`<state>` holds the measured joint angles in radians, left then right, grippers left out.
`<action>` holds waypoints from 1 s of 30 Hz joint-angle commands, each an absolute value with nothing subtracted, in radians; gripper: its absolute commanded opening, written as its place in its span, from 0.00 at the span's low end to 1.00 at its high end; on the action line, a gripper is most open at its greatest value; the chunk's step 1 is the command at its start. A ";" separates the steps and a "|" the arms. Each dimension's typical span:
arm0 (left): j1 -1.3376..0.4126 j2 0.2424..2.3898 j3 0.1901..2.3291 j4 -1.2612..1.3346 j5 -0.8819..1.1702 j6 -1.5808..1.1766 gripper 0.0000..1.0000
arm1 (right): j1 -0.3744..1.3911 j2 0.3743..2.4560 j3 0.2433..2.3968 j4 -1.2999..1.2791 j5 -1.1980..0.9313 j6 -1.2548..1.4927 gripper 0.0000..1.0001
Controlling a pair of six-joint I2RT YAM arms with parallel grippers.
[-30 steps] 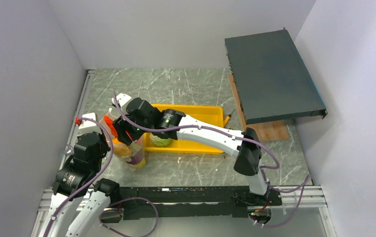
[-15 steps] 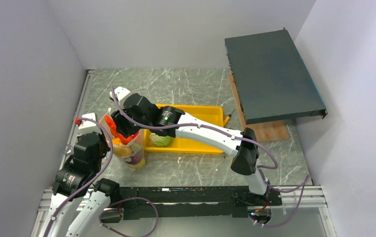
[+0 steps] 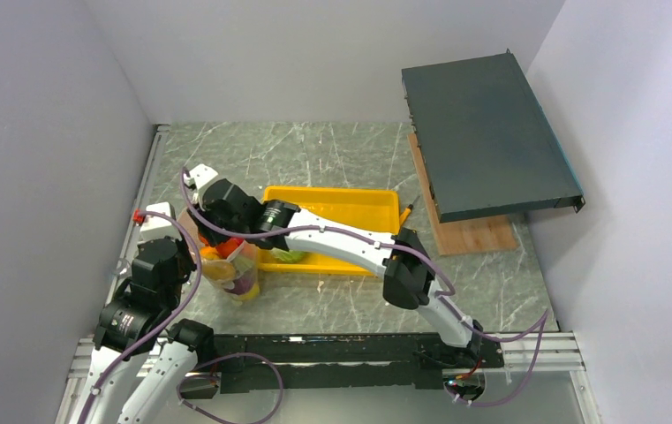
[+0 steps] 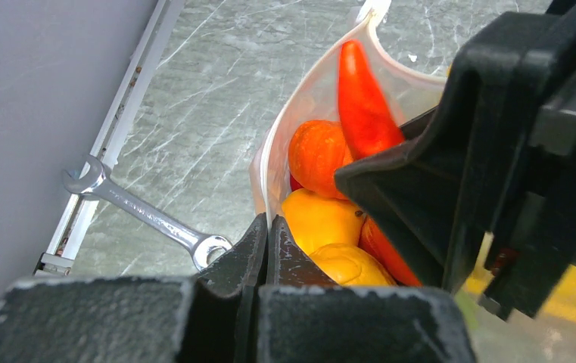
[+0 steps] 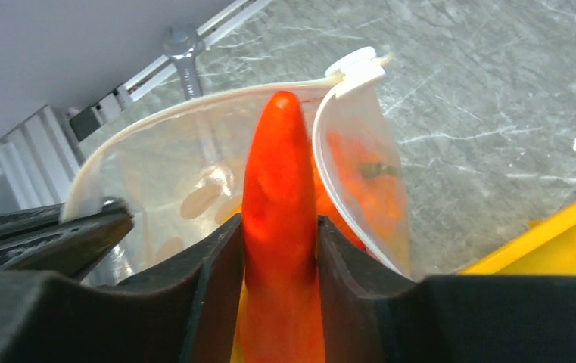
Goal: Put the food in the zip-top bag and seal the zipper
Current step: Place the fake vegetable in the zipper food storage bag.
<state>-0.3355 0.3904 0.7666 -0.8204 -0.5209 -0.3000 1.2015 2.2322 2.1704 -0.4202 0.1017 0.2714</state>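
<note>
Jaws of your right gripper (image 5: 281, 231) pinch the red pepper (image 5: 278, 166), its tip over the open mouth of the zip-top bag (image 5: 171, 189). Your left gripper (image 4: 267, 231) is clamped on the bag's rim. The orange pumpkin (image 4: 315, 155) and yellow pepper (image 4: 322, 219) lie inside.

Bright, even, diffuse overhead light leaves only faint soft shadows on the table (image 3: 332, 150) and a mild sheen on the red pepper (image 4: 360, 98), while the black fingers (image 5: 209, 295) nearest each wrist lens blur.
</note>
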 commanded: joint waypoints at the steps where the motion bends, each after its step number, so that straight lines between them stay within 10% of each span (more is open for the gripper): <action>1: -0.337 0.385 0.771 -0.790 -0.531 -0.291 0.00 | 1.203 2.219 2.234 -0.382 0.197 0.248 0.31; 15: -0.337 0.385 0.770 -0.782 -0.531 -0.290 0.00 | 1.201 2.214 2.226 -0.504 0.105 0.278 0.20; 30: -0.337 0.377 0.769 -0.781 -0.525 -0.289 0.00 | 1.179 2.244 2.217 -0.544 0.155 0.345 0.52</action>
